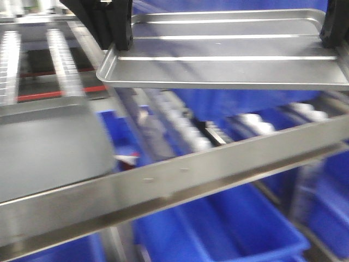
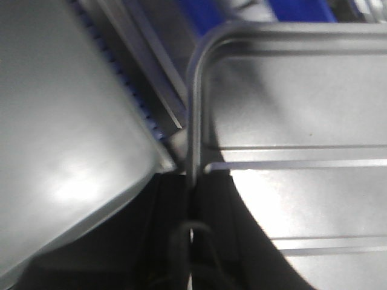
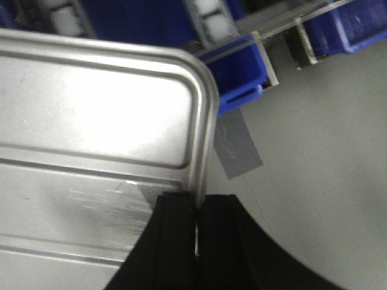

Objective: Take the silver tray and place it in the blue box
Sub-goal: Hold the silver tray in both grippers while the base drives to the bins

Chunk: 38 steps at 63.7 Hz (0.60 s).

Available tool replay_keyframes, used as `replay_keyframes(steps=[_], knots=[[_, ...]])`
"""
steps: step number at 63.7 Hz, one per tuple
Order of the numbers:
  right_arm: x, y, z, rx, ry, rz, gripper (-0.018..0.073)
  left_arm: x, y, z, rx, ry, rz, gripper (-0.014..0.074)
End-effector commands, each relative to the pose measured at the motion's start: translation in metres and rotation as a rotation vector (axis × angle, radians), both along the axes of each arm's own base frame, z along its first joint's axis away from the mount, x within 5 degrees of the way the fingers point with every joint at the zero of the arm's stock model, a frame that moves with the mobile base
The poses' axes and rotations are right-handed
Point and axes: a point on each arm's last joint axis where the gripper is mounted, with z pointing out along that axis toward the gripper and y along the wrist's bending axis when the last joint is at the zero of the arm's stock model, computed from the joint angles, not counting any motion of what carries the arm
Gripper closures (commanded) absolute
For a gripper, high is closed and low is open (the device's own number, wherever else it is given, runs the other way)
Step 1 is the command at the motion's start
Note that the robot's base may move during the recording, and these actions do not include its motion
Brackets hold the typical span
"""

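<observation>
The silver tray (image 1: 229, 54) hangs level in the air at the top of the front view, its long ribs showing. My left gripper (image 1: 119, 38) is shut on the tray's left rim, and my right gripper (image 1: 334, 34) is shut on its right rim. In the left wrist view the fingers pinch the thin rim (image 2: 192, 178) of the silver tray (image 2: 290, 109). The right wrist view shows the same grip (image 3: 198, 205) beside a rounded corner of the silver tray (image 3: 91, 109). Blue plastic that looks like the blue box (image 1: 245, 101) shows directly under and behind the tray.
A larger dull grey tray (image 1: 49, 147) lies low at the left, close to my left gripper (image 2: 60, 121). A slanted steel rail (image 1: 191, 174) crosses in front, with roller tracks (image 1: 180, 125) behind it. Narrower blue bins (image 1: 240, 229) sit on the lower shelf. Grey floor (image 3: 314, 151) lies right of the tray.
</observation>
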Motion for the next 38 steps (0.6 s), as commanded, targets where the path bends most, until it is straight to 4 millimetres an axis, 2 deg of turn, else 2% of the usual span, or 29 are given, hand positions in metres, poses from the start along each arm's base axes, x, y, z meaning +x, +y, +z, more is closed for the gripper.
replay_keyframes(steps=[1,38], knots=[[-0.0007,-0.005,0.02,-0.023,-0.099,0.026,0.0503,-0.0037,0.0062,0.0241,-0.028,-0.091,-0.016,0.0694],[-0.0007,-0.005,0.02,-0.023,-0.099,0.026,0.0503,-0.0037,0.0062,0.0241,-0.028,-0.091,-0.016,0.0694]])
